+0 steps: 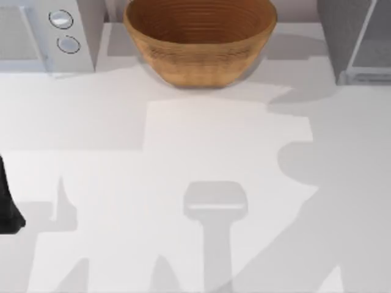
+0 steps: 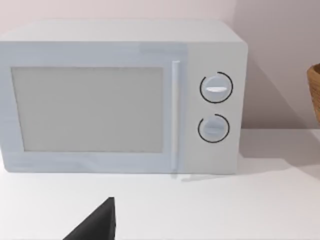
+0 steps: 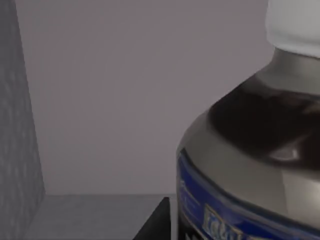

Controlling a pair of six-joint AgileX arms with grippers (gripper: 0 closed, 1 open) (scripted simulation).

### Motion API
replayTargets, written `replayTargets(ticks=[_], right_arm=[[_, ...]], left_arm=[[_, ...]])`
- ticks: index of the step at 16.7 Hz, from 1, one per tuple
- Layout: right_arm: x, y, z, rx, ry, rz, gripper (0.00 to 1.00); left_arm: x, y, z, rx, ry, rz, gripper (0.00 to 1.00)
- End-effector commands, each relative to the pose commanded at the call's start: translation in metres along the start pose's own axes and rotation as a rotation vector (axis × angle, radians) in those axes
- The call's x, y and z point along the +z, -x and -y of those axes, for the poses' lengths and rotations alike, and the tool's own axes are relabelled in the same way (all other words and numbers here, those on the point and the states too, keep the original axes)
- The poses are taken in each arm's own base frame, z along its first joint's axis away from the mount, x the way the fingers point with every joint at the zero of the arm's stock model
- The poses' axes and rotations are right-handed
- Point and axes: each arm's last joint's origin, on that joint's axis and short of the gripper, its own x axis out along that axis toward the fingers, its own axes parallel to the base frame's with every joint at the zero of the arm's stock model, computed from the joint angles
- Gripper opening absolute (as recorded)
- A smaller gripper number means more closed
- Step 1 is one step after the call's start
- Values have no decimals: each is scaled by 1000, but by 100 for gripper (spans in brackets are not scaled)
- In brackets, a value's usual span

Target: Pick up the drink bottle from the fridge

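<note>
The drink bottle (image 3: 250, 150) looms very close in the right wrist view, with its white screw cap, grey-silver shoulder, dark body and a blue label band. It stands inside the fridge (image 3: 110, 100), whose grey back wall and floor lie behind it. A dark part of my right gripper (image 3: 157, 222) sits right beside the bottle's lower body; I cannot tell whether it touches. In the top view the fridge (image 1: 342, 43) stands at the far right corner with its pale glassy panel. My left arm (image 1: 7, 207) is parked at the table's left edge.
A white microwave (image 1: 49, 36) with two round knobs stands at the far left, and the left wrist view faces its front (image 2: 125, 100). A large wooden bowl (image 1: 200, 39) sits at the back centre, between microwave and fridge.
</note>
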Motion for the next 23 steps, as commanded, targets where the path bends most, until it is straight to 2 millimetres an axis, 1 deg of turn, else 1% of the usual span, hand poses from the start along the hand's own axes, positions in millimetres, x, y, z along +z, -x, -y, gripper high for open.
replayTargets(ticks=[3,5,7,12,14,16,18,19,21,23], right_arm=[[-5,34,-1,1,-4,-16,0],[-5,50,-2,2,-2,-9,0],[-4,56,-2,2,0,-2,0],[-5,55,-5,7,-4,-10,0],[2,63,-9,7,-3,-14,0],[15,76,-17,5,0,-15,0],[32,98,-28,2,4,-12,0],[41,112,-34,0,6,-7,0],[58,146,-47,-2,10,6,0],[69,186,-60,-3,12,23,0]], left_arm=[[0,0,0,0,0,0,100],[0,0,0,0,0,0,100],[0,0,0,0,0,0,100],[0,0,0,0,0,0,100],[0,0,0,0,0,0,100],[0,0,0,0,0,0,100],[0,0,0,0,0,0,100],[0,0,0,0,0,0,100],[0,0,0,0,0,0,100],[0,0,0,0,0,0,100]])
